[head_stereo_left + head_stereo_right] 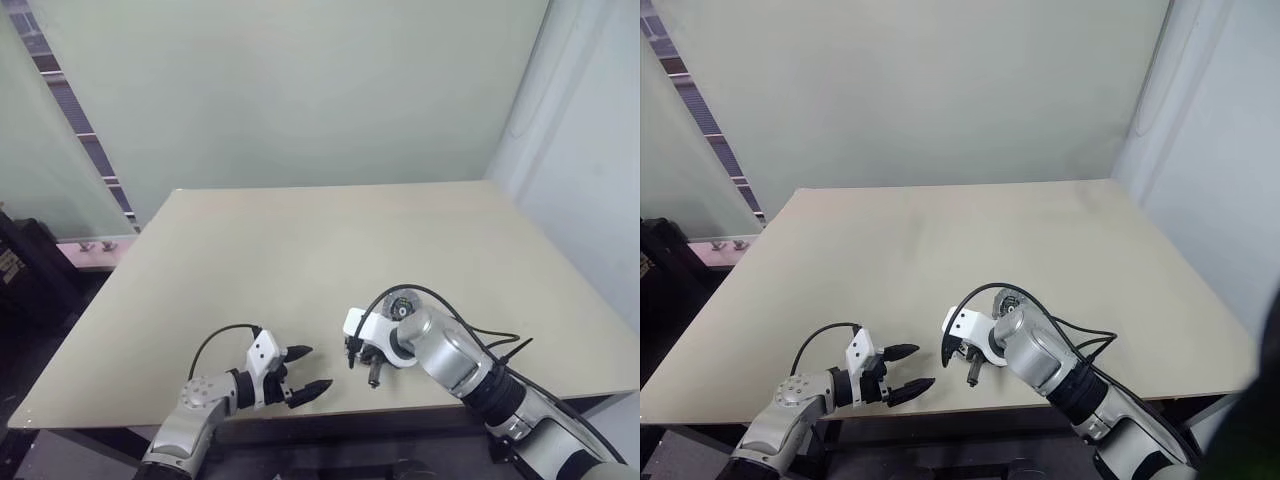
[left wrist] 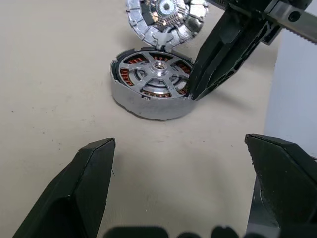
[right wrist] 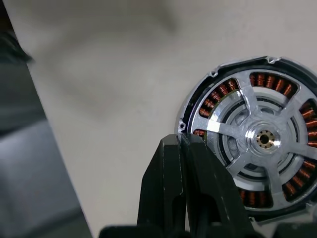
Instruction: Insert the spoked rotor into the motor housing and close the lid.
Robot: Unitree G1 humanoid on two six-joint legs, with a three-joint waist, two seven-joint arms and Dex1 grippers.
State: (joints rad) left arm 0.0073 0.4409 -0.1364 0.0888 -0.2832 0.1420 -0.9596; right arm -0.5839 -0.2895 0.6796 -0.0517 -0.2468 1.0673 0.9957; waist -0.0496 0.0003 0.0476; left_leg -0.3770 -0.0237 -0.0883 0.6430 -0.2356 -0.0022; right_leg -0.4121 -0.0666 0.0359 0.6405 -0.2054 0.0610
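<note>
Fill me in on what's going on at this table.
The robot is assembling a small motor on the table. The spoked rotor already sits inside the round housing, and the hinged lid stands open behind it. The right gripper, shut and holding nothing, has its fingertips at the housing's rim beside the rotor. The left gripper hangs open a little way off, pointing toward the motor. The lid is not yet closed.
</note>
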